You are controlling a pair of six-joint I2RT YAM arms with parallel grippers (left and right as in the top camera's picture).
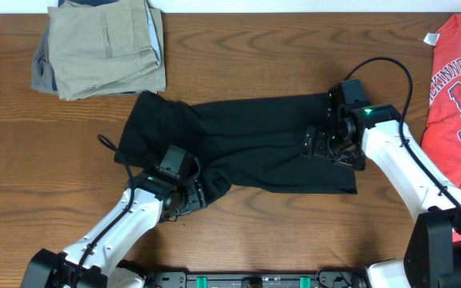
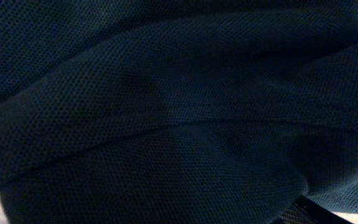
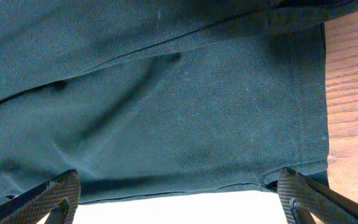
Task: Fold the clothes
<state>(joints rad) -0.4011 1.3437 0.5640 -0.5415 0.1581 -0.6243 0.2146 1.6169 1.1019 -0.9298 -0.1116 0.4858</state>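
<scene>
black T-shirt (image 1: 254, 144): 1 | red T-shirt (image 1: 454, 88): 1 | khaki trousers (image 1: 102, 48): 1 | robot arms (image 1: 406, 164): 2

From overhead we see bright, even light on the wooden surface (image 1: 278, 232), with only soft shadows; the black T-shirt (image 1: 254, 144) swallows most of its own detail. Our left wrist view is dim and slightly soft, all dark weave. Our right wrist view is brighter and sharp, with clear stitching.
</scene>
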